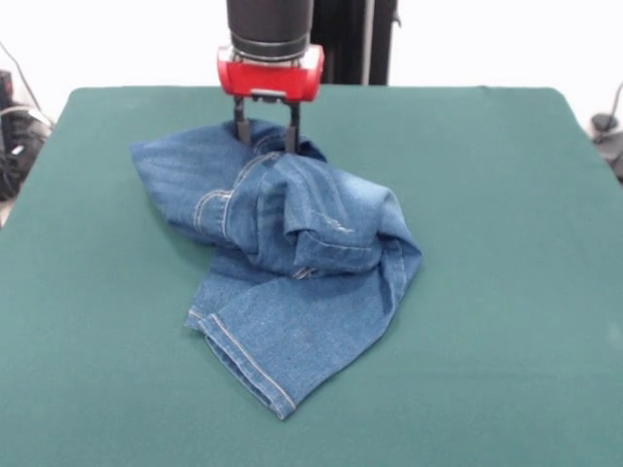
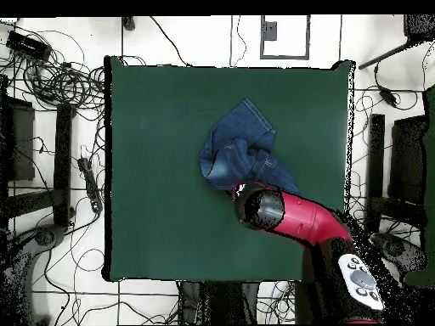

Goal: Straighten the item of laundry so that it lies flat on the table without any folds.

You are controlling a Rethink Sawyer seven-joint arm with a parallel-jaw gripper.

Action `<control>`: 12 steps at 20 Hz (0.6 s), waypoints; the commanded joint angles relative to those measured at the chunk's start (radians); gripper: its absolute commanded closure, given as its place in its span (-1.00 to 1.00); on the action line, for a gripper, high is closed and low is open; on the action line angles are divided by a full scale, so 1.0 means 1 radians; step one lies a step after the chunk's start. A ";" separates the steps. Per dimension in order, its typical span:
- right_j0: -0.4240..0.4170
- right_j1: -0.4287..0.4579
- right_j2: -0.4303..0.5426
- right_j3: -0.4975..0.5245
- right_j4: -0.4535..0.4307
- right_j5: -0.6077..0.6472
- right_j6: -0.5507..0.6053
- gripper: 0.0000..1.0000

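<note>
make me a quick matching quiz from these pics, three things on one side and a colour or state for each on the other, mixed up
Things:
1. jeans
2. table
3. gripper

Descriptions:
A. dark green, flat
B. fingers apart, down at the cloth's far edge
C. blue, crumpled with folds

Pairs: 1-C, 2-A, 3-B
</note>
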 commanded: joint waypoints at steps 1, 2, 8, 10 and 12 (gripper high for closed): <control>0.050 0.023 0.120 -0.062 -0.026 0.013 0.057 -1.00; 0.056 0.020 0.118 -0.067 -0.025 0.022 0.058 -1.00; 0.066 0.040 0.127 -0.100 -0.013 0.016 0.065 -1.00; 0.070 0.046 0.125 -0.105 -0.009 0.001 0.076 -1.00; 0.072 0.050 0.124 -0.111 -0.002 -0.003 0.085 -1.00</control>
